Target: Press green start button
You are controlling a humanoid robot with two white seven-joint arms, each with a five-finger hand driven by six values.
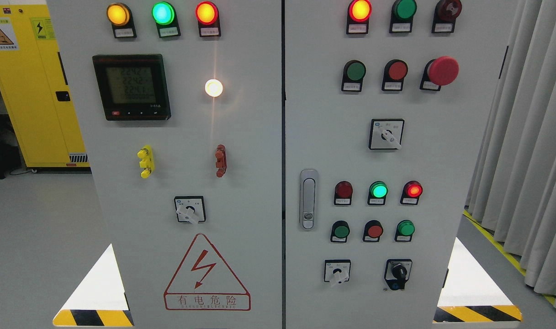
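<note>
Two cabinet doors fill the frame side by side. On the left door (250,137) a meter (131,87) sits at upper left, above a rotary switch (190,209) and a warning triangle (206,274) at the bottom. On the right door (465,151) a door handle (308,198) stands left of two button rows (374,210). A curtain (529,137) hangs at far right.

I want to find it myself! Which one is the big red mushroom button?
Look at the right-hand grey cabinet door, second row from the top. The big red mushroom-shaped button is last on the right, beside a flat green button and a flat red button; only it bulges far out.
</note>
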